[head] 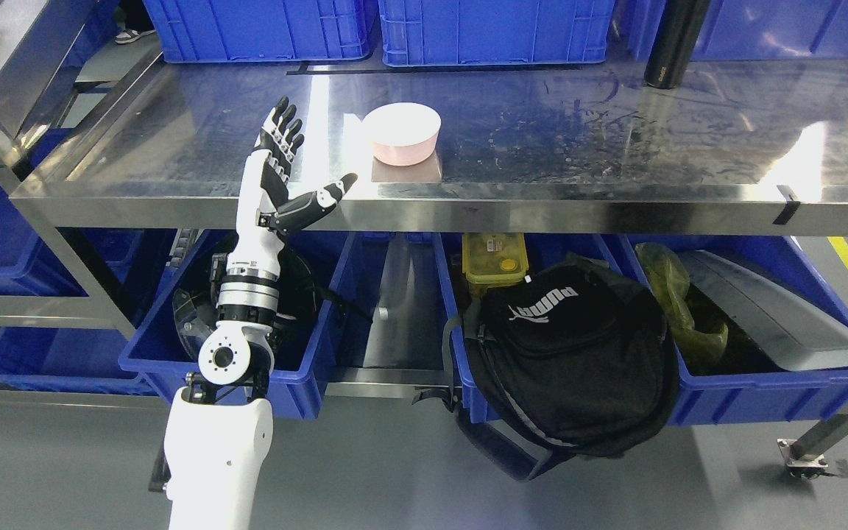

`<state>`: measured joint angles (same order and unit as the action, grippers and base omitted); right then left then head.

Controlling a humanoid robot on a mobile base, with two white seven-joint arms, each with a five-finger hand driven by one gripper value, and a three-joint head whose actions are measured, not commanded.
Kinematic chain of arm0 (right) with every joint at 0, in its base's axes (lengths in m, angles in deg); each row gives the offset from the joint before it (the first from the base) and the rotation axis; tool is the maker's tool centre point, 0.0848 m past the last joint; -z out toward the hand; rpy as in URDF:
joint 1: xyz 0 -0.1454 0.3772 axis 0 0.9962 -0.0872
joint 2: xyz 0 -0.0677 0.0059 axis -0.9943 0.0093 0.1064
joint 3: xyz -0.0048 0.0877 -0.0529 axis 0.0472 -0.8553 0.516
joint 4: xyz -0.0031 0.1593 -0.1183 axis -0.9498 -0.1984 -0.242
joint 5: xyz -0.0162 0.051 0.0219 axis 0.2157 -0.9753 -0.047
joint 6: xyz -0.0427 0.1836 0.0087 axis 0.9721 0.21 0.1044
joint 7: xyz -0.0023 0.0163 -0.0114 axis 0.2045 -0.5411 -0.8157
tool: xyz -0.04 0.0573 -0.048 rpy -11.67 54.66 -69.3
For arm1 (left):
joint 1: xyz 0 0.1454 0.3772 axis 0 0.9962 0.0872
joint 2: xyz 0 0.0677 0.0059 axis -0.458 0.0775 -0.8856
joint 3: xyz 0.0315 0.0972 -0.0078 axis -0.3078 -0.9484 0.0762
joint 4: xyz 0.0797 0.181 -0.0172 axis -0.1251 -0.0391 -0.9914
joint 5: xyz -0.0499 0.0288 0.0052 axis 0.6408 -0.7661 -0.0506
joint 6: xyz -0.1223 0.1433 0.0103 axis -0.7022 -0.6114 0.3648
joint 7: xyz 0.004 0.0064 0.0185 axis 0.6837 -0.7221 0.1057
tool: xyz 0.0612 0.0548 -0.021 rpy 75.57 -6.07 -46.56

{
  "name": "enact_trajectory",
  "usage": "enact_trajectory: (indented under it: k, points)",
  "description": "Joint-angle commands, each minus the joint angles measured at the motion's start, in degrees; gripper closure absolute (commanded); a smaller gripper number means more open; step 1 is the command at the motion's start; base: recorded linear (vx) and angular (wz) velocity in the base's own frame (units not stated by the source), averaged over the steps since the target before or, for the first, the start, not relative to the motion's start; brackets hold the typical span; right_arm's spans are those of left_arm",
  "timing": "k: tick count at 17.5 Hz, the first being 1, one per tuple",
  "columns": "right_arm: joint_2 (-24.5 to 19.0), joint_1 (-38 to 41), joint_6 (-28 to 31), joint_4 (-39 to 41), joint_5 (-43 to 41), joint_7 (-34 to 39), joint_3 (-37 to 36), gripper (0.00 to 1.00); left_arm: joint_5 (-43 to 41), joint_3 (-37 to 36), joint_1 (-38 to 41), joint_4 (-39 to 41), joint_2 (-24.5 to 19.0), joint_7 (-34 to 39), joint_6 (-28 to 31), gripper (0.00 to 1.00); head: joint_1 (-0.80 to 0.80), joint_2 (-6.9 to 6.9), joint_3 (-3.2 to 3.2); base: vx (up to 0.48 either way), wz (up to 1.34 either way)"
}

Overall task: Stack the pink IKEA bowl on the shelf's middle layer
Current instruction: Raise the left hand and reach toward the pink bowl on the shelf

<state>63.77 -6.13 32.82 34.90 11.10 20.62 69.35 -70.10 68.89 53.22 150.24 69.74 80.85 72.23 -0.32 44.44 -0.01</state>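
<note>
- Upright, the pink bowl (403, 132) stands mouth-up on the steel shelf (578, 140), close to the shelf's front edge and left of its middle; being round, it has no long axis to speak of, and its opening faces the camera above.
- Only one bowl can be made out; whether it is a single one or a nested stack cannot be told.
- Left of the bowl, the left hand (284, 169) is raised over the front edge of the same shelf, its arm rising from the lower left.
- Its four fingers (285, 129) are stretched out straight and together, pointing towards the back of the shelf; the thumb (324, 197) is spread wide, pointing towards the bowl.
- The hand is relaxed and empty, apart from the bowl and touching nothing that can be seen.
- Behind the bowl, blue crates (494, 29) line the shelf's rear, and a dark cylinder (674, 44) stands far to its right.
- Below the shelf, a black backpack (578, 353) sits among blue bins (762, 397).
</note>
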Motion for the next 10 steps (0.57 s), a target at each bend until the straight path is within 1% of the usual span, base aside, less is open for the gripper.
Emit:
enact_trajectory:
  k: [1, 3, 4, 5, 6, 7, 8, 10]
  points:
    - [1.00, 1.32, 0.04, 1.00, 0.00, -0.05, 0.00, 0.00, 0.03, 0.94, 0.30, 0.17, -1.00, -0.04, -1.71, 0.00, 0.00, 0.00, 0.00, 0.000, 0.00]
    - [1.00, 1.32, 0.04, 1.00, 0.00, -0.05, 0.00, 0.00, -0.15, 2.86, -0.57, 0.08, -1.00, -0.48, -2.94, 0.00, 0.00, 0.00, 0.00, 0.000, 0.00]
    - [1.00, 1.32, 0.04, 1.00, 0.00, -0.05, 0.00, 0.00, -1.11, 3.74, -1.45, -0.01, -1.38, -1.01, -1.20, 0.00, 0.00, 0.00, 0.00, 0.000, 0.00]
    - [1.00, 1.32, 0.04, 1.00, 0.00, -0.05, 0.00, 0.00, -3.12, 3.93, -2.85, -0.01, -6.10, -1.53, 2.21, 0.00, 0.00, 0.00, 0.00, 0.000, 0.00]
    - [1.00, 1.32, 0.04, 1.00, 0.00, -0.05, 0.00, 0.00, -5.05, 3.93, -4.00, -0.10, -10.24, -2.15, 4.42, 0.00, 0.00, 0.00, 0.00, 0.000, 0.00]
    - [1.00, 1.32, 0.04, 1.00, 0.00, -0.05, 0.00, 0.00, -7.42, 3.75, -5.40, -0.18, -13.41, -3.02, 4.96, 0.00, 0.00, 0.00, 0.00, 0.000, 0.00]
    - [1.00, 1.32, 0.04, 1.00, 0.00, -0.05, 0.00, 0.00, -12.49, 3.58, -8.11, -0.79, -17.54, -5.30, 5.14, 0.00, 0.00, 0.00, 0.00, 0.000, 0.00]
    - [1.00, 1.32, 0.04, 1.00, 0.00, -0.05, 0.00, 0.00, -26.09, 2.09, -11.73, -1.50, -24.49, -12.05, 5.15, 0.00, 0.00, 0.00, 0.00, 0.000, 0.00]
